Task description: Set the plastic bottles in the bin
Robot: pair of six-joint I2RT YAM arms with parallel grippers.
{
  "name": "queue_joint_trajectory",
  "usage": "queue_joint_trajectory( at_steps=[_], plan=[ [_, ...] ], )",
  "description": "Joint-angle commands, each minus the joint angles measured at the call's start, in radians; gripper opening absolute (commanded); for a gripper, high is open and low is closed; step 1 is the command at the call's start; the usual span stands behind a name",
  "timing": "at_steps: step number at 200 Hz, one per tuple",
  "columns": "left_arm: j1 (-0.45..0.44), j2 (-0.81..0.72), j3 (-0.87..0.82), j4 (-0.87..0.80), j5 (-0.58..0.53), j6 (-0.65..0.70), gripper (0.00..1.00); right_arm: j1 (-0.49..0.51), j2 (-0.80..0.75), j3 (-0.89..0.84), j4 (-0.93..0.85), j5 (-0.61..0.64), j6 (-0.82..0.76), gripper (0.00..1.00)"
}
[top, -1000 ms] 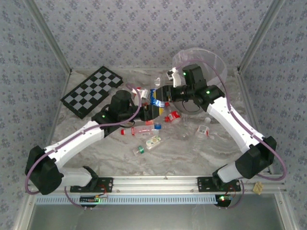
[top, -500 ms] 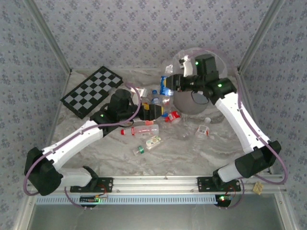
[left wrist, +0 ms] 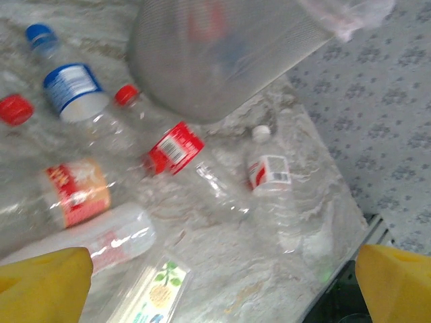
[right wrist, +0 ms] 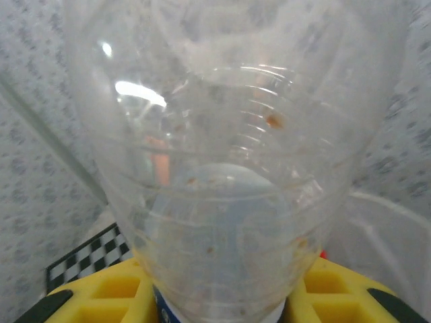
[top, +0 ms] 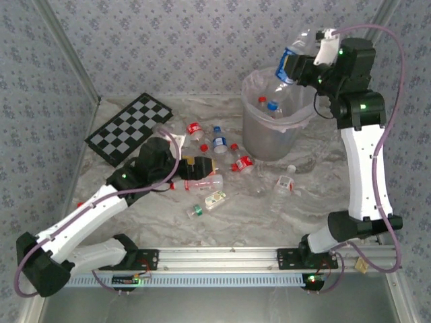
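Hoisting clear blue-labelled plastic bottle (top: 300, 43) high above round translucent grey bin (top: 261, 140) — right claw (top: 294, 66), low beside bin a second ago, clamps it; release looks next. Left claw (top: 202, 165), fingers spread wide and empty, has pulled back over loose bottles (top: 240, 163) on marbled bench (top: 256, 215) — many remain.

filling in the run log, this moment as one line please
right gripper: shut on blue-label bottle, high by the bin | left gripper: open, over loose bottles | bin: bottles inside

Right arm (top: 360, 155) aloft, fingers (right wrist: 101, 291) seemingly clamped
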Motion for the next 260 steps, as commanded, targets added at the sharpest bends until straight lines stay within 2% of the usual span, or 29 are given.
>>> queue_joint_trajectory(
  at_steps=[1,46,71,112,155,209,219,239,260],
  plan=[
    [-0.001,-0.057,-0.034,-0.072,-0.066,-0.025,1.0,-0.025,0.103,0.092,-0.089,0.154,-0.104,0.28],
    [-0.001,-0.094,-0.077,-0.203,-0.184,-0.043,0.98,-0.038,0.359,0.333,-0.248,0.222,-0.228,0.27],
    [0.0,-0.098,-0.098,-0.209,-0.19,-0.077,0.97,-0.036,0.48,0.408,-0.334,0.241,-0.268,0.24],
    [0.002,-0.129,-0.12,-0.216,-0.212,-0.096,0.95,-0.02,0.516,0.25,-0.326,0.317,-0.315,0.21],
    [0.006,-0.131,-0.134,-0.199,-0.203,-0.115,0.91,-0.005,0.55,0.092,-0.304,0.367,-0.284,0.21],
    [0.014,-0.123,-0.147,-0.203,-0.211,-0.116,0.9,0.003,0.537,-0.091,-0.173,0.387,-0.228,0.3],
    [0.017,-0.12,-0.154,-0.199,-0.208,-0.116,0.9,0.003,0.541,-0.095,-0.165,0.389,-0.222,0.35],
    [0.021,-0.108,-0.151,-0.199,-0.203,-0.115,0.9,0.009,0.539,-0.081,-0.174,0.401,-0.219,0.53],
    [0.023,-0.099,-0.141,-0.209,-0.206,-0.107,0.91,0.021,0.518,-0.043,-0.205,0.416,-0.227,0.68]
  ],
)
